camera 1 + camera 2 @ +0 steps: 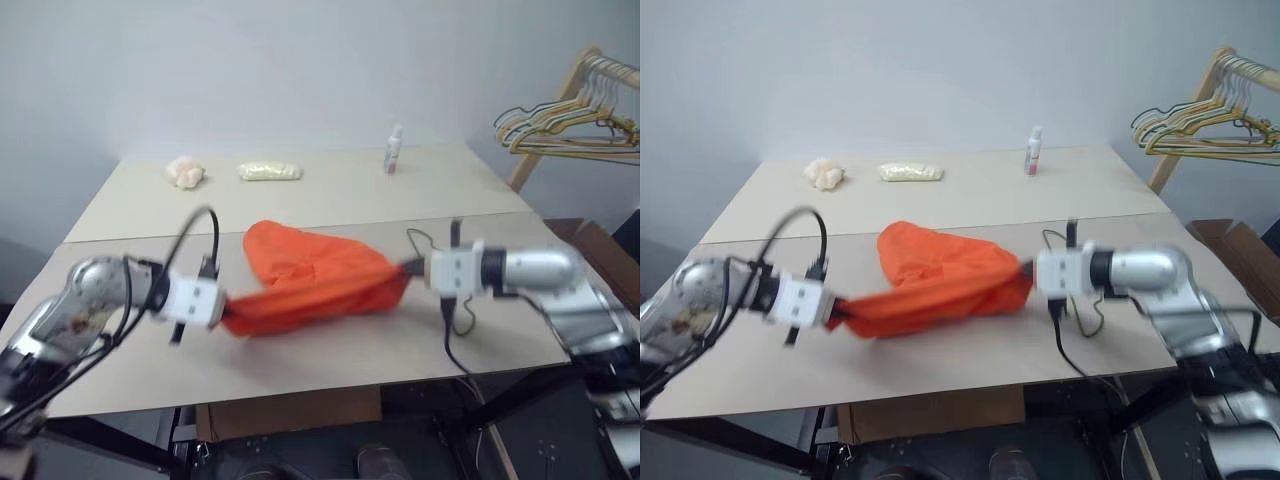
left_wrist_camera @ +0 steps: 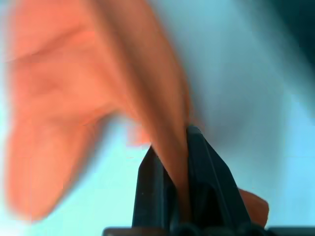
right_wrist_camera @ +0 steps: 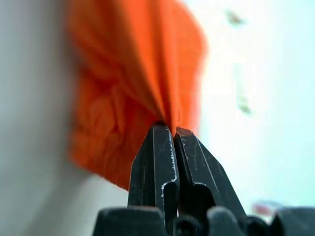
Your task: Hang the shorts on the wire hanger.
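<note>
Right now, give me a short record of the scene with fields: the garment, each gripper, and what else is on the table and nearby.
garment: orange shorts, stretched between the two grippers above the table
left gripper: shut on one end of the shorts
right gripper: shut on the opposite end
far table edge: small bottle, pale yellow packet, crumpled light lump
nearby: bunch of hangers on a wooden rack to the right
hanging: not yet done
</note>
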